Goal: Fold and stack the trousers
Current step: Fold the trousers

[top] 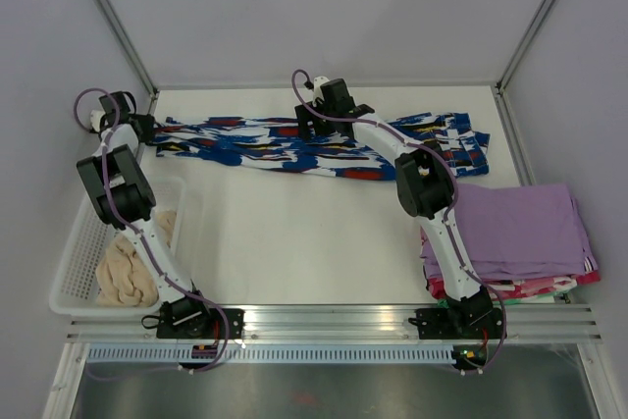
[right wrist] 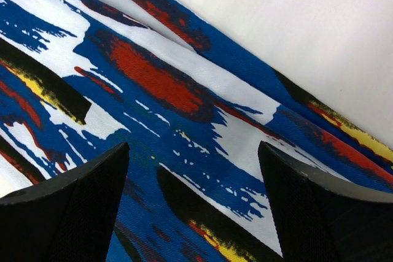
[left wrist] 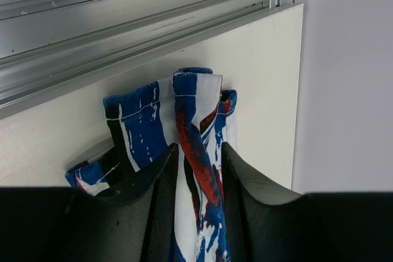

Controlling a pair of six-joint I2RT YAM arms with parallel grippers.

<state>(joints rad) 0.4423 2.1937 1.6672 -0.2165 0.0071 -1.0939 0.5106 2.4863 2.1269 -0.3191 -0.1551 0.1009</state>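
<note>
The trousers [top: 285, 144], in a blue, white and black print with red and yellow flecks, lie stretched flat across the far side of the table. My left gripper [top: 155, 129] is at their left end. In the left wrist view a bunched strip of the trousers [left wrist: 198, 121] runs between its fingers, and the left gripper [left wrist: 199, 151] is still partly open around it. My right gripper [top: 314, 128] hovers over the middle of the garment. In the right wrist view the right gripper [right wrist: 193, 146] stands wide open just above the flat trousers [right wrist: 178, 84], with nothing between its fingers.
A white basket [top: 69, 262] at the left holds a cream fluffy bundle [top: 128, 272]. A stack of lilac folded garments [top: 520, 228] sits at the right. A metal frame rail [left wrist: 123, 29] and the back wall are close behind the left gripper.
</note>
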